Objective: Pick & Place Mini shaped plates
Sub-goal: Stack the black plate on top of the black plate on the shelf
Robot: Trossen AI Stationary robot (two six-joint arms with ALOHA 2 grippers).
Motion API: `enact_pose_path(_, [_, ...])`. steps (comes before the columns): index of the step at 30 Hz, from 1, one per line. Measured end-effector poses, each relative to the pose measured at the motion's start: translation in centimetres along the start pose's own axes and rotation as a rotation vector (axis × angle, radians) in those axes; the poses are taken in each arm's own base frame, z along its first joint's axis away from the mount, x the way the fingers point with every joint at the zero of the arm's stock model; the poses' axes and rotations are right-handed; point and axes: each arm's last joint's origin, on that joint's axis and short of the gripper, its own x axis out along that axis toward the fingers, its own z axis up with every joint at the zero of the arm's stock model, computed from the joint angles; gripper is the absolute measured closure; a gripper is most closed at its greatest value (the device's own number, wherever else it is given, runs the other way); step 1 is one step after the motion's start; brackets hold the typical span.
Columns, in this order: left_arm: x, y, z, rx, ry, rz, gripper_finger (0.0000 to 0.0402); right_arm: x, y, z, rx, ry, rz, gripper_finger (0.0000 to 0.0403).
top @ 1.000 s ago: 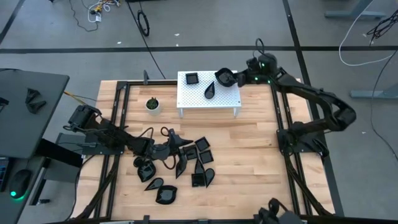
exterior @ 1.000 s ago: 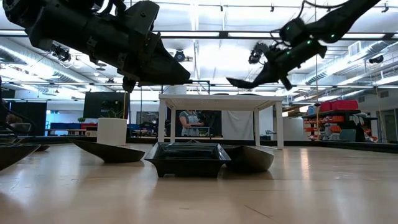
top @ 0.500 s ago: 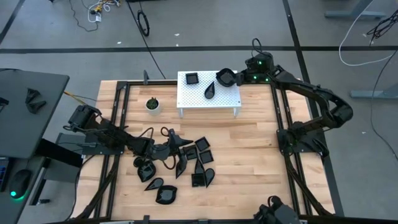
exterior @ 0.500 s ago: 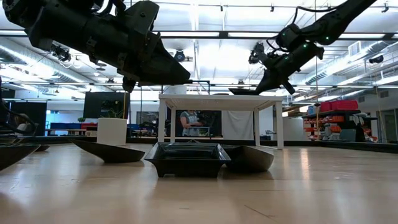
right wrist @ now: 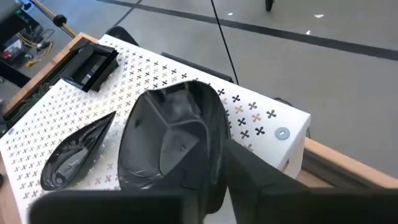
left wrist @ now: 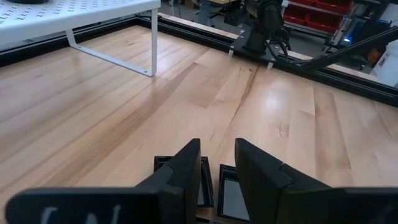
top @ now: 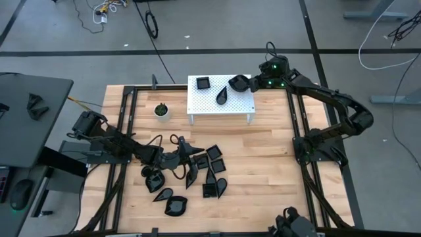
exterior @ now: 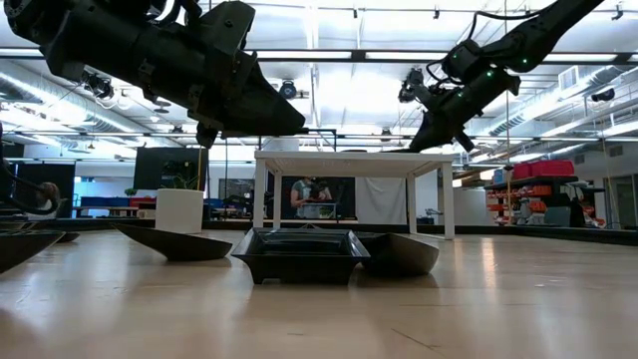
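Right hand [top: 252,82] holds a plate [top: 239,82] beside two others on the stand [top: 240,104].

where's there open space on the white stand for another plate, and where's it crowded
The stand is bare along its front edge and front-left part, below the square plate. The back right is crowded: the teardrop plate lies mid-stand and the right gripper sets a rounded plate at the back-right corner.
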Motion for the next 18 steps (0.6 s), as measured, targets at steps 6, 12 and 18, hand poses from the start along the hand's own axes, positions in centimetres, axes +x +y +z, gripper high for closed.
enact_pose_path(6, [0.0, 0.0, 0.0, 0.0, 0.0, 0.0, 0.0298, -0.5, 0.3, 0.9, -0.104, -0.083, 0.022, 0.0283])
enact_pose_path(12, [0.0, 0.0, 0.0, -0.006, 0.0, 0.0, 0.0298, -3.0, 2.6, 1.5, -0.252, -0.159, 0.132, 0.0253])
enact_pose_path(18, [-0.1, -0.2, -0.1, -0.005, 0.001, -0.007, 0.0298, -5.7, 7.8, -1.7, -0.424, -0.158, 0.373, 0.0257])
